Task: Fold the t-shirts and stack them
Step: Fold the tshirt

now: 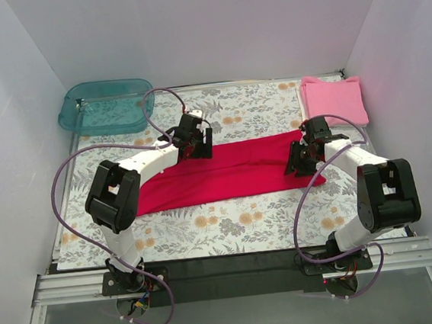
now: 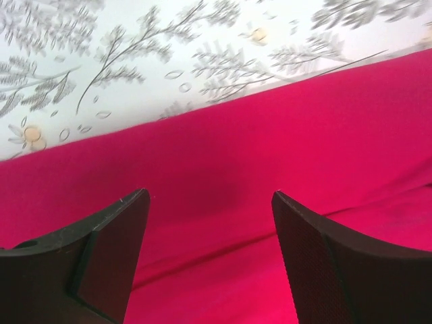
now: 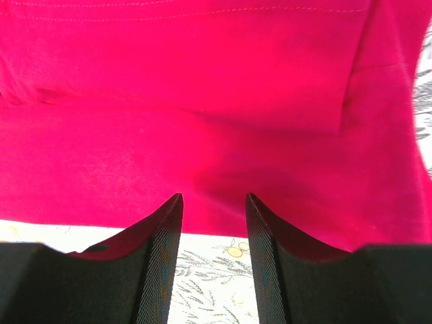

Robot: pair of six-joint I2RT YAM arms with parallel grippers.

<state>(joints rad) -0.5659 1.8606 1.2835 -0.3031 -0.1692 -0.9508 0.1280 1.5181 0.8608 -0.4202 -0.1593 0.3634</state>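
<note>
2 shirts in view. the red t-shirt lies across the middle of the floral mat as a long narrow band, apparently already folded lengthwise. the pink t-shirt sits folded square at the far right corner, near the band's right end but not touching it. the teal tub stands at the far left corner, not involved.

the left gripper hangs over the band's far edge, towards its middle. its jaws stand wide apart with nothing between them, only flat red cloth below. the right gripper is at the band's right end, low over the near edge. its jaws are parted by a narrow gap and are empty, with the cloth's edge and the mat showing through the gap.

judgement: the step in hand is the cross fold of the band.
- each gripper should pinch every layer at a corner or edge, not the top ply alone.
- both ends should lift together and be carried level, so the band doubles without twisting.
- the lengthwise crease seen from the left wrist should be kept flat.
- edges should meet squarely before letting go, since the result must sit evenly on the pink one.

markings: 0 brands, labels or readable writing found. only a plain stitched seam shows near the top of the right wrist view.
</note>
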